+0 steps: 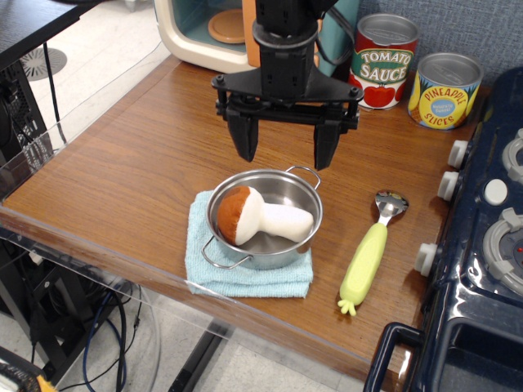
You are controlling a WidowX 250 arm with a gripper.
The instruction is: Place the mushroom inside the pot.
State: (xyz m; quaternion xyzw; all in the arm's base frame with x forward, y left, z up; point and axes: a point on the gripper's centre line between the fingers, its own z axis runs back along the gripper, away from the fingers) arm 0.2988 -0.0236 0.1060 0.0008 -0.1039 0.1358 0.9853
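Observation:
The mushroom (257,217) lies on its side inside the pot (296,191), reddish-brown cap to the left, cream stem to the right. The shiny steel pot with wire loop handles sits on a light blue cloth (245,273) near the table's front edge. My black gripper (284,153) hangs above and just behind the pot. Its jaws are wide open and empty, clear of the mushroom and the pot.
A yellow-handled metal scoop (368,257) lies right of the pot. A tomato sauce can (382,62) and a pineapple slices can (444,91) stand at the back right. A dark blue toy stove (482,237) fills the right edge. A cream and teal appliance (204,33) stands at the back.

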